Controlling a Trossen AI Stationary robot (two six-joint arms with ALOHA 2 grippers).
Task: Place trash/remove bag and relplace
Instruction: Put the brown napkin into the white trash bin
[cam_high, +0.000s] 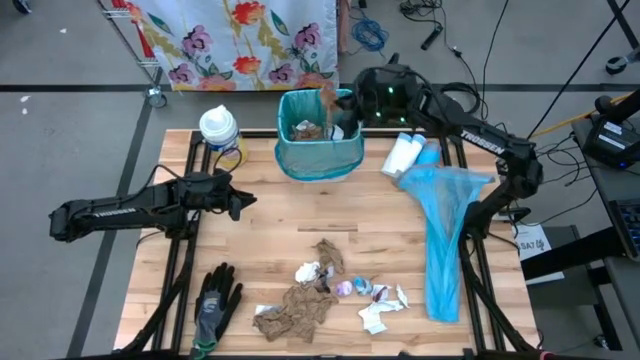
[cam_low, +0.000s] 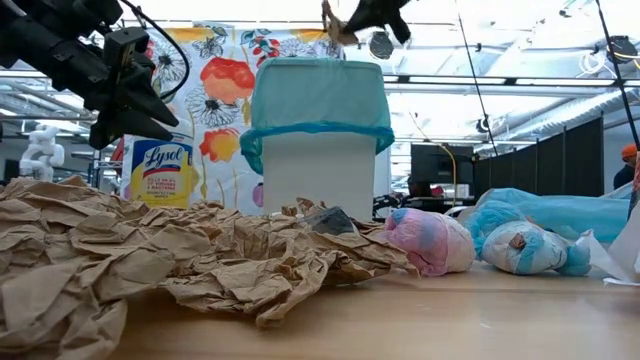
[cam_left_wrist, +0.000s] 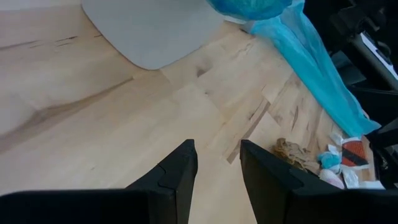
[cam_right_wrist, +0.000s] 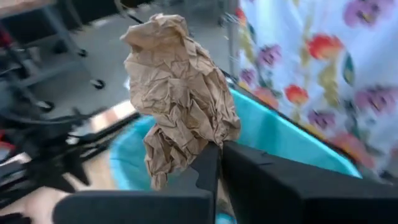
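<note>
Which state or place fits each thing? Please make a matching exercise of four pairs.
Things:
1. crumpled brown paper towel
2. work glove
3. loose blue bag
4. Lysol canister

Places:
a. beside the bin, far left of the table
b. held by the right gripper over the bin
c. flat on the table's right side
d. near left corner

Pairs: 1-b, 2-d, 3-c, 4-a

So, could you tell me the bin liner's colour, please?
Teal bin liner; clearest in the low view.

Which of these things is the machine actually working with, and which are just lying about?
Part of the job:
- white bin with teal bag
- crumpled brown paper towel, gripped by right end effector
- loose trash scraps
- spare blue bag

Lying about:
- black-and-grey glove
- Lysol wipes canister
- white bottles
</note>
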